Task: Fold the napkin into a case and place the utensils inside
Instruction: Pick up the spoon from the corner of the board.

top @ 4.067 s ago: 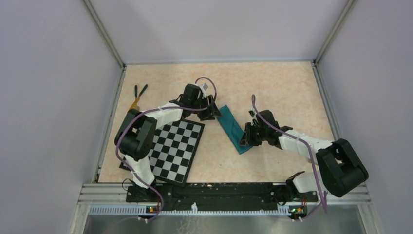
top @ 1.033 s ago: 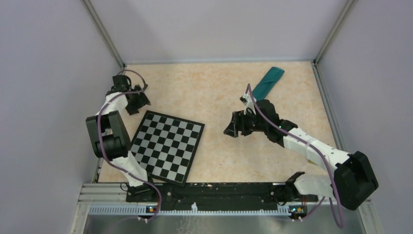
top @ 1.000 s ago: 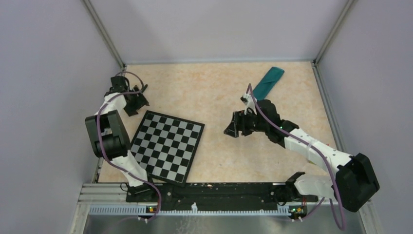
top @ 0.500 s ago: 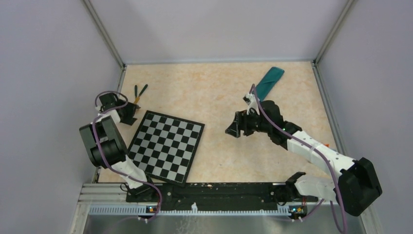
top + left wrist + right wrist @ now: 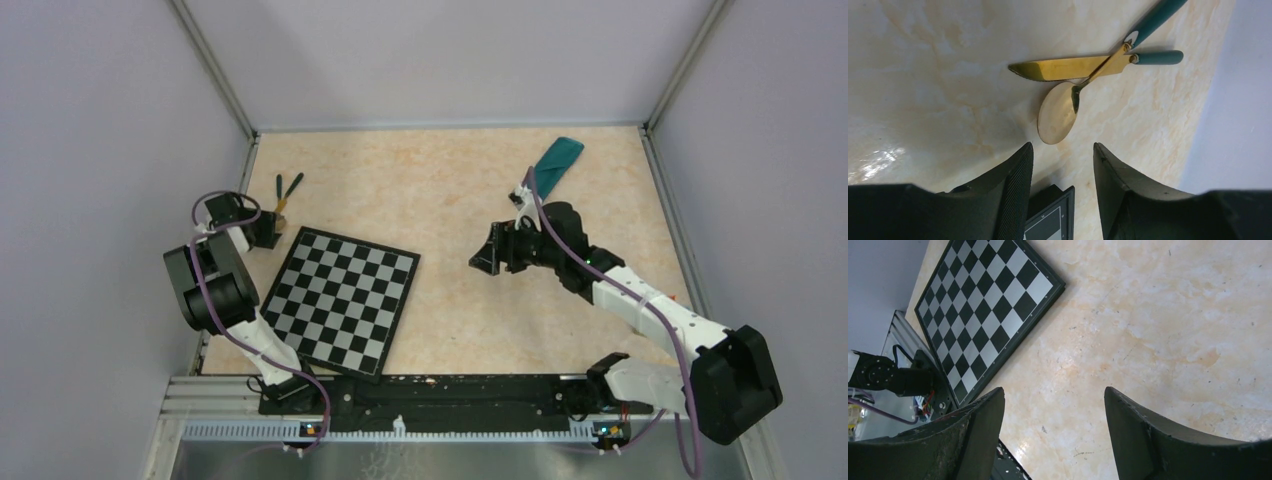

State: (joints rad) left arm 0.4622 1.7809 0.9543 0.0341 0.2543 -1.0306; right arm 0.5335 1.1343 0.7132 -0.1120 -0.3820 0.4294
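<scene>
At the far left of the surface, close to the wall, the utensils are found lying crossed. One knife and one spoon are counted, two in all, with the spoon's neck laid over the knife near the handles. No third piece can be made out. Both are made of gold-coloured metal with dark teal handles, so they are judged to be stiff, light, thin and rather slippery on the glossy surface. Because they lie flat, they will be hard to get under. A hold is best taken at the rounded handles, which stand thicker. The crossing could also be used, where both might be pinched at once, though one could slide out.

The left gripper is held low, just short of the spoon's bowl. Its jaws are set partly apart, with nothing between them. The right gripper is spread wide and empty over bare surface, between the single checkerboard and the napkin.

One napkin is counted, already folded into a narrow teal pouch. It lies at the far right corner, well apart from the utensils. It is judged to be soft and limp, so it is likely to shift or crumple when metal is pushed in unless one end is pinned.
</scene>
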